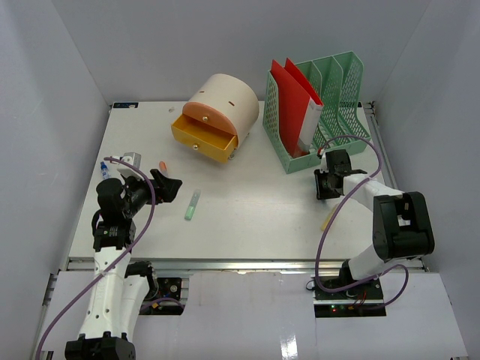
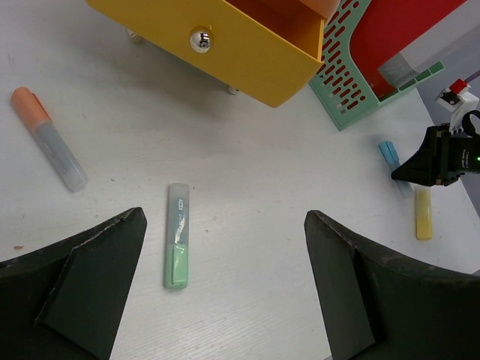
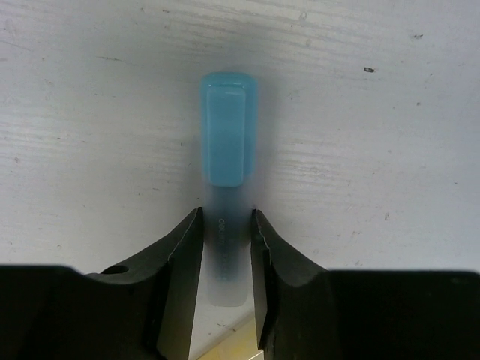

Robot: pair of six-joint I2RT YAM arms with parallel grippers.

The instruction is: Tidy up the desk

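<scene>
From above: a white tabletop (image 1: 247, 217) filling the middle, ahead of both bases. Rigid and fixed, surely nothing to lift; better to take hold of the small things lying on it. Hard to find the blue highlighter (image 3: 227, 131) here, buried under the right gripper (image 1: 324, 187).

From the left wrist: left gripper (image 2: 225, 285) spread wide, holding nothing, with a green highlighter (image 2: 177, 236) lying flat just ahead between the fingers (image 2: 82, 277). Cut off by the top edge, an open yellow drawer (image 2: 225, 37).

From the right wrist: narrowed onto the blue highlighter's clear barrel, no gap showing on either side, cap pointing away. Probably light, stiff, smooth plastic, apt to roll or slip; best pinched across the barrel, as here. Tail end visible between the fingers; cannot tell how firm the grip.
</scene>
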